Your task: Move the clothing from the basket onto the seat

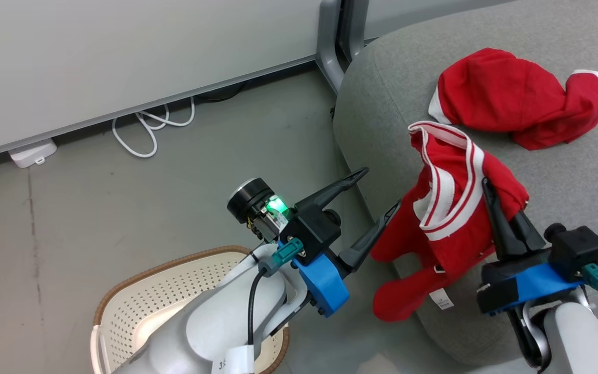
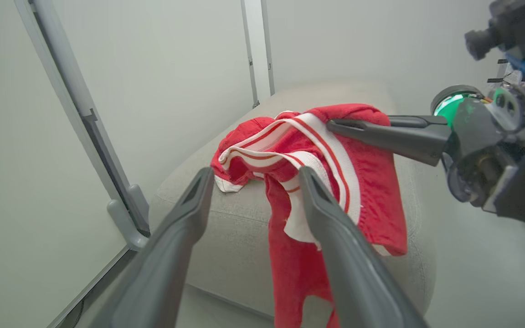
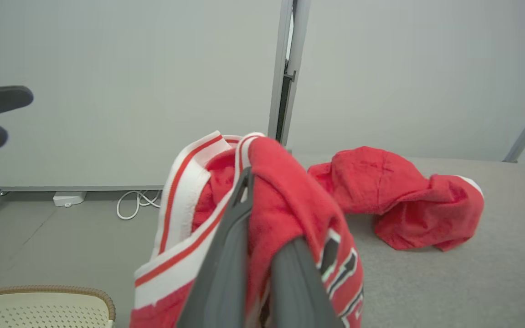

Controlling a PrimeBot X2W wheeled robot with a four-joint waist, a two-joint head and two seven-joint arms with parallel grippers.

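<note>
Hanging from the clenched right tool (image 1: 491, 202), the numbered red jersey (image 1: 449, 218) is bunched over the near edge of the sofa cushion (image 1: 392, 88). It is pinched high by its white-striped trim, probably so the loose tail can clear that edge. Its lower folds trail down the cushion's side toward the floor, so it is not yet fully on the seat. A second red jersey (image 1: 517, 98) lies crumpled farther in on the cushion, apart from the first. The left tool (image 1: 380, 187) hovers released just beside the hanging cloth, holding nothing and free to help, it seems. Below it on the floor stands the cream laundry basket (image 1: 122, 291).
</note>
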